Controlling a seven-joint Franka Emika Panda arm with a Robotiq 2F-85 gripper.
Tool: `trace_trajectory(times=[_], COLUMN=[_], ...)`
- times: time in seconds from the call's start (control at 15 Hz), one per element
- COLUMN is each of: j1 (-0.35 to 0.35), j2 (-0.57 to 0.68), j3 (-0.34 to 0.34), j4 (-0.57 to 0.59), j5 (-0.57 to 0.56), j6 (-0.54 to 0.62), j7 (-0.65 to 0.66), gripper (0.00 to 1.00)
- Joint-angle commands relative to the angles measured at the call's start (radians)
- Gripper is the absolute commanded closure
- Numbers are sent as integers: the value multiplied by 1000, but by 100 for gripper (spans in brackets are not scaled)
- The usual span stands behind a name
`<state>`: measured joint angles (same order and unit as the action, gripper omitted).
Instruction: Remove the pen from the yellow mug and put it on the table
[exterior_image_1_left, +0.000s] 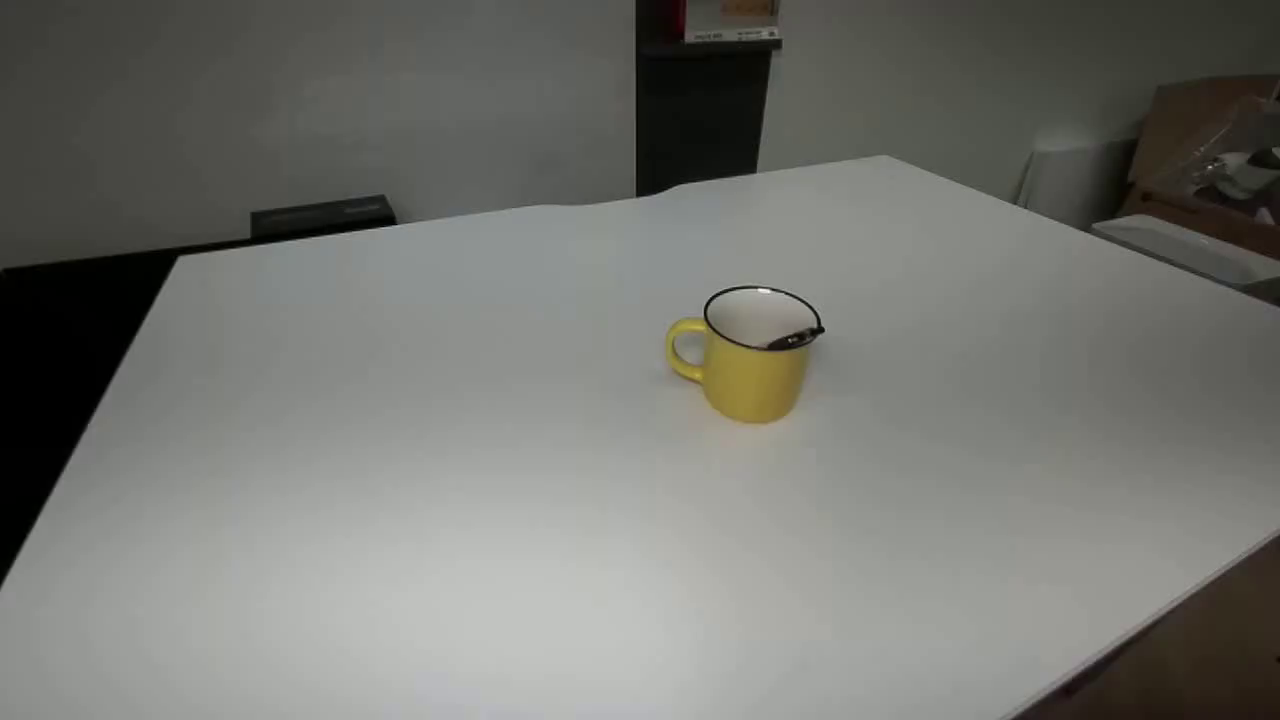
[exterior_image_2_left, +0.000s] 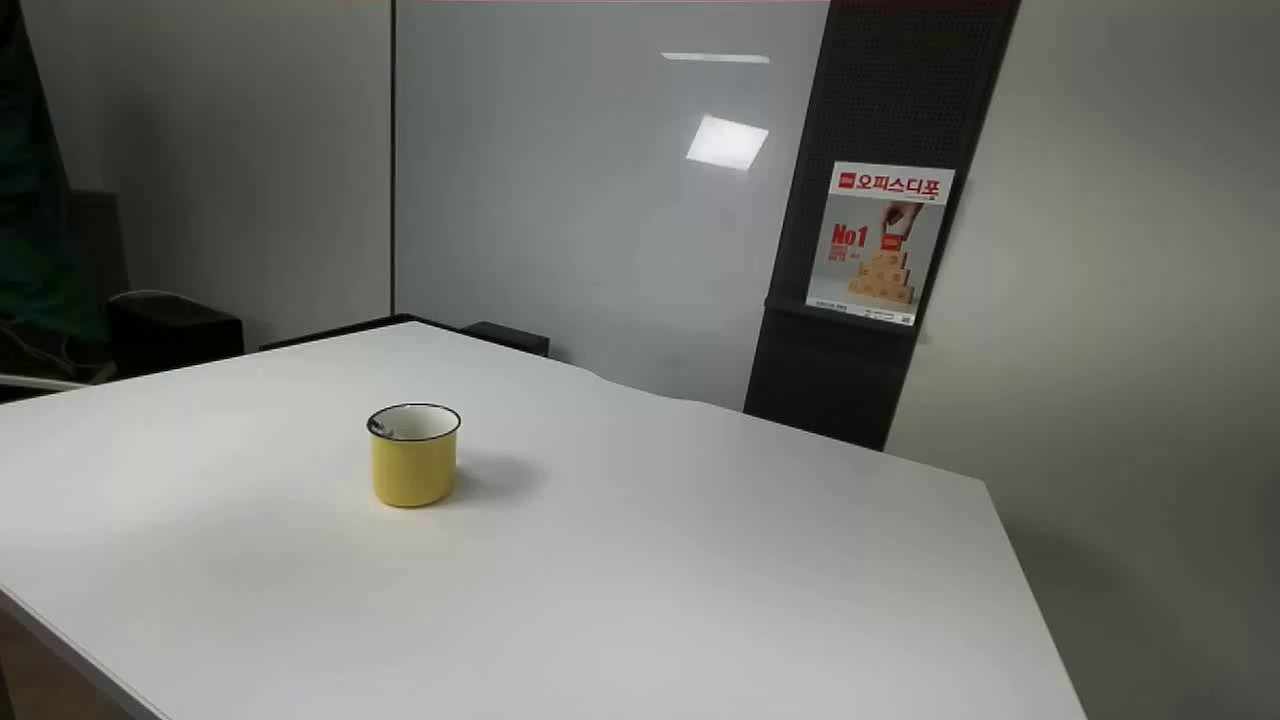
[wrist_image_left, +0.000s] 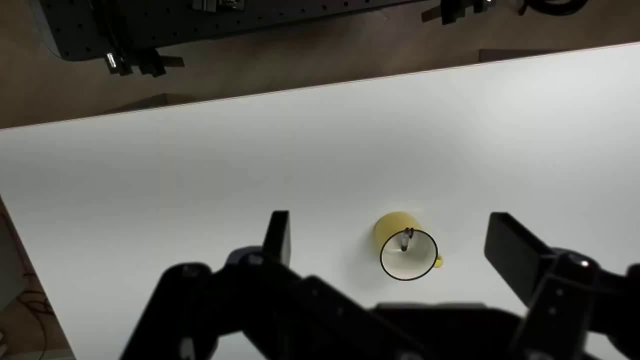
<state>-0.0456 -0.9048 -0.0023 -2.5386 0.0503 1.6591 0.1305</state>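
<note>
Yellow mug (exterior_image_1_left: 755, 380): we saw the pen (wrist_image_left: 405, 241) inside, beyond our fingers (wrist_image_left: 515, 260) (wide apart, holding nothing), facing their gap, its length crosswise to their closing.

A poster (exterior_image_2_left: 880, 243) with red lettering is set against a dark perforated panel (exterior_image_2_left: 905, 90) beside a glossy board (exterior_image_2_left: 570, 200), green cloth (exterior_image_2_left: 40, 260) hangs near a black box (exterior_image_2_left: 175, 335), and clear plastic (exterior_image_1_left: 1235, 165) shows at a cardboard box (exterior_image_1_left: 1172, 130).
</note>
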Motion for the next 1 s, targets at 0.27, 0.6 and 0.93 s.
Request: trace_trajectory(times=[0.27,0.6,0.93], j1=[-6,-6,-9], j2=[1,1,18], j3=[4,4,18], j4=[3,3,2], j5=[3,3,-19], j6=[-3,-2,47], j7=[-4,-4,-6], gripper=[0,0,0])
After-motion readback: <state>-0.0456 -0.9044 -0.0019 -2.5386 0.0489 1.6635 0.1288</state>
